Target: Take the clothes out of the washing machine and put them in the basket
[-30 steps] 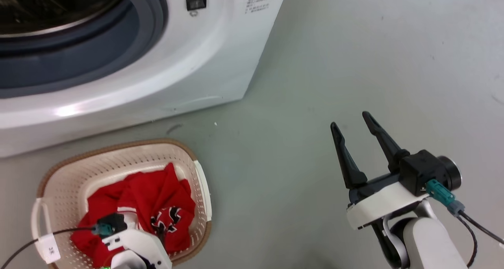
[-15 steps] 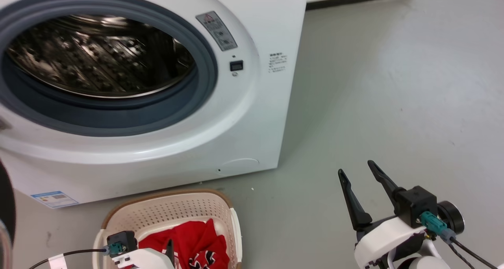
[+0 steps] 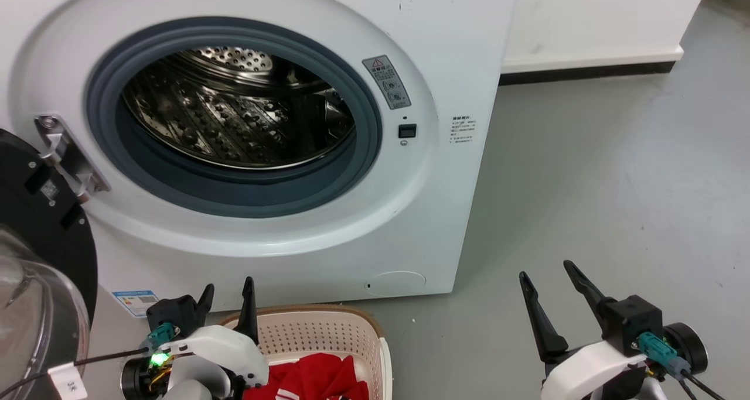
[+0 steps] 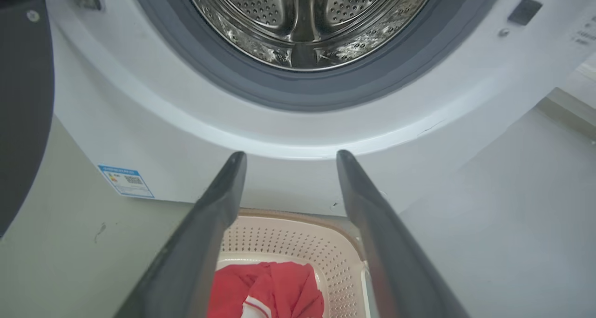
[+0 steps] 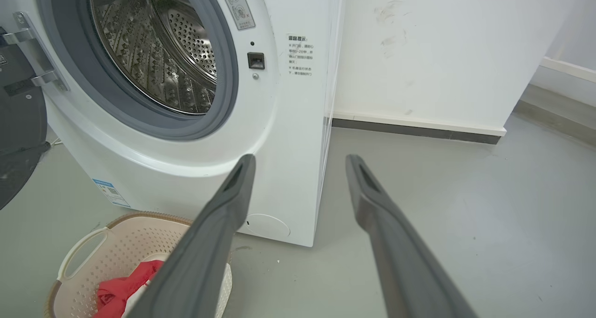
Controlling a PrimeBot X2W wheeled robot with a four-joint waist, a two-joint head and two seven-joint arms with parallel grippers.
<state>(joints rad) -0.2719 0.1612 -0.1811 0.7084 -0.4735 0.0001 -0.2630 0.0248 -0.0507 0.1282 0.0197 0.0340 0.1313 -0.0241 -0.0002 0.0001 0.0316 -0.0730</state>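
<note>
Two empty grippers, and a drum that looks bare. In the head view the left gripper (image 3: 228, 286) hangs with its jaws parted at the far left corner of the basket (image 3: 328, 312). The basket stands on the floor (image 3: 615, 183) just beside the foot of the washing machine (image 3: 457, 48), and the red clothes (image 3: 316, 379) lie inside it. The right gripper (image 3: 545, 270) is spread wide over bare floor, well apart from the basket. The door (image 3: 35, 224) stands swung open at the left. The drum (image 3: 234, 125) presents plain perforated steel.

The left wrist view looks between that gripper's open jaws up into the drum. No fabric appears in the part seen, and the red heap sits in the basket below.

The right wrist view, from the side, has open jaws holding nothing, a steel drum, and clothes in the basket.

I judge the unloading nearly finished. The next move calls for checking the drum's hidden lower front. If nothing lies there, the arms can draw back.
</note>
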